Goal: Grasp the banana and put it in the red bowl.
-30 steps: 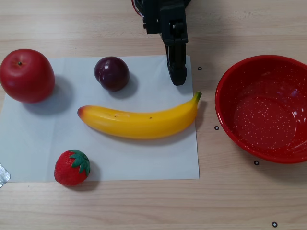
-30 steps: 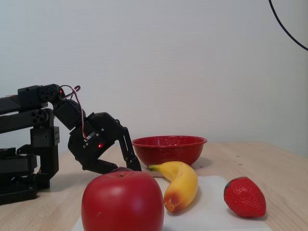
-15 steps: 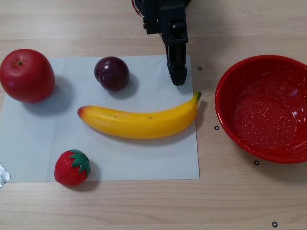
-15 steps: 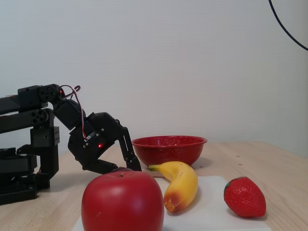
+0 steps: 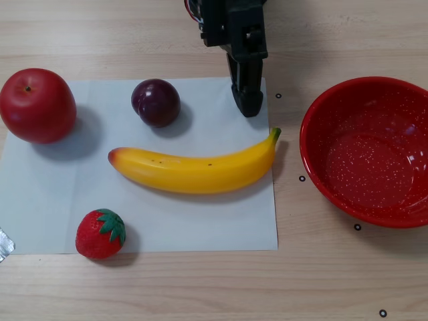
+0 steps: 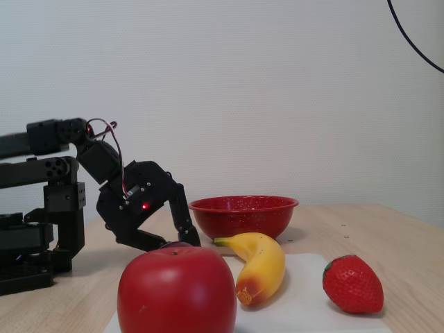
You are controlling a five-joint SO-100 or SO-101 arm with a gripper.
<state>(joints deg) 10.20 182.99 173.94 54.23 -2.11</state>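
Note:
The yellow banana lies on a white paper sheet, with its orange-red end to the left and its green stem tip pointing right toward the red bowl. It also shows in the fixed view. The red bowl stands empty on the wood at the right, and behind the banana in the fixed view. My black gripper hangs low just beyond the banana's stem end, apart from it. Its jaws look open and empty. In the fixed view the gripper is partly hidden by the apple.
A red apple sits at the paper's far left corner and fills the foreground of the fixed view. A dark plum lies left of the gripper. A strawberry sits at the near left. The white paper covers the table's middle.

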